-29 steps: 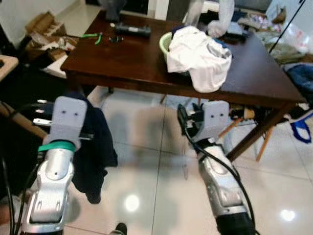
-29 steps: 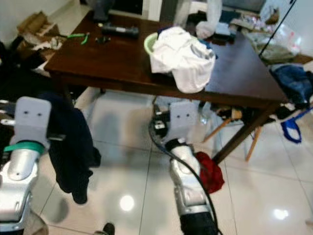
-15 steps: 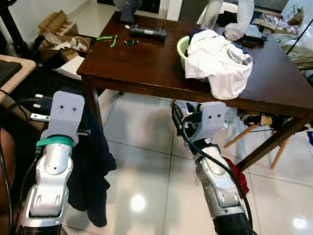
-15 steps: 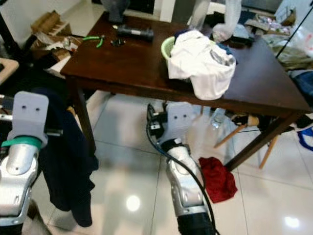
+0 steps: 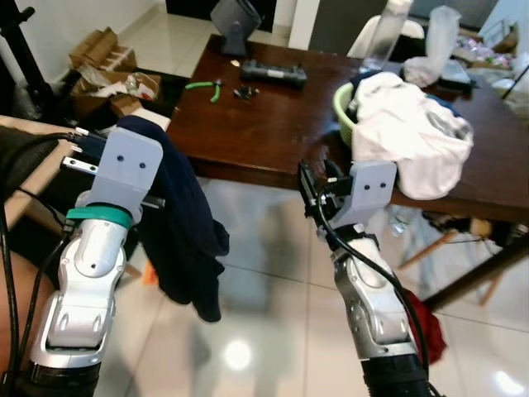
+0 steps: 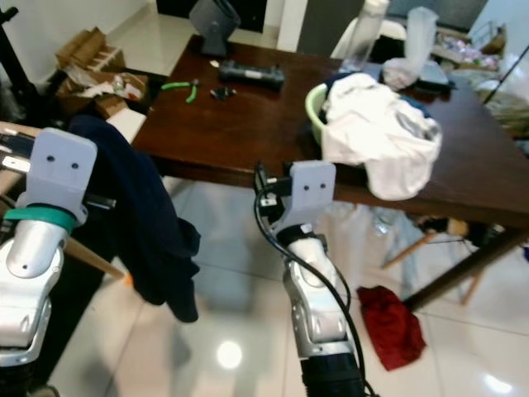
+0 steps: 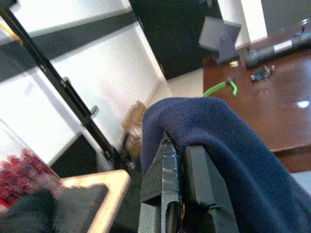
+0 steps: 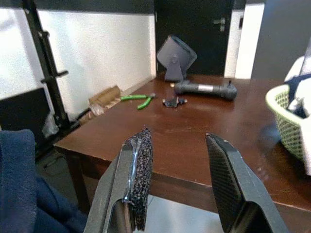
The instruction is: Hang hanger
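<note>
The dark navy garment (image 5: 183, 223) (its hanger is hidden under the cloth) is draped over my left hand (image 7: 187, 167), whose fingers are closed on it, off the surface's (image 5: 273, 124) left edge above the floor. It could slip off if I swing, I judge. My right hand (image 8: 177, 182) is open and empty.
</note>
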Tool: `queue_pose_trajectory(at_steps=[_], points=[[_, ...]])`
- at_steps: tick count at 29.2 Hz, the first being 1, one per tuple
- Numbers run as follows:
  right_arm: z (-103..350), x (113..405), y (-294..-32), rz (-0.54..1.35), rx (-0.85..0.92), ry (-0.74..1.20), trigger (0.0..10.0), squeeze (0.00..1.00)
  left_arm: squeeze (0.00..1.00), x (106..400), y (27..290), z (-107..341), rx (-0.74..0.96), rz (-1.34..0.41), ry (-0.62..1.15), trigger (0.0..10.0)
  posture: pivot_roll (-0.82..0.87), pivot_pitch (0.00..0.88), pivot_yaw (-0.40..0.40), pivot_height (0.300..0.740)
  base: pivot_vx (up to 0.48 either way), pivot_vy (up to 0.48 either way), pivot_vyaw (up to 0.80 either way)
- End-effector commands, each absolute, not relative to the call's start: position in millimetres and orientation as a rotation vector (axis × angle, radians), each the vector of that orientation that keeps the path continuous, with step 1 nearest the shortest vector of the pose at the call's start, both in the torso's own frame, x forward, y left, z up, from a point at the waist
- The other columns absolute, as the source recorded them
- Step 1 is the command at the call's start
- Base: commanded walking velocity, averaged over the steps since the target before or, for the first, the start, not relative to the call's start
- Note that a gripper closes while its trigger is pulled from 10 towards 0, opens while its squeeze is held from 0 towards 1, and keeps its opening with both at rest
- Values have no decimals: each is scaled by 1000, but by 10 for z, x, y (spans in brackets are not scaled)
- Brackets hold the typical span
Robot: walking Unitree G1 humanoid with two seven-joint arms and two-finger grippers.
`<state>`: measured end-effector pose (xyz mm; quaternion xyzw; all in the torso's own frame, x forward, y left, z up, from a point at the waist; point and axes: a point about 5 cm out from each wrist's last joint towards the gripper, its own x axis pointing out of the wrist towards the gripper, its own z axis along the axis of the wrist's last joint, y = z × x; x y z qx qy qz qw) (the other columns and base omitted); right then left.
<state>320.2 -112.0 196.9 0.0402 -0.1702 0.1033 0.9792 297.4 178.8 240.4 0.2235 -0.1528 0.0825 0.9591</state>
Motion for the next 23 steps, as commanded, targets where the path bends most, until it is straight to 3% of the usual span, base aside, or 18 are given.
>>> queue_pose_trajectory(at_steps=[1,12,23], points=[[1960,3192,-1159,193,82,-342,10000,0,0,2947,1726,2409,409,121,-287,10000,103,39,-3,740,0,0,0],[1945,3184,-1151,198,80,-330,10000,0,0,2913,1620,2362,394,6,-264,10000,102,47,-9,740,0,0,0],[1936,3185,-1164,196,75,-326,10000,0,0,2923,1713,2399,354,91,-254,10000,97,49,-10,740,0,0,0]])
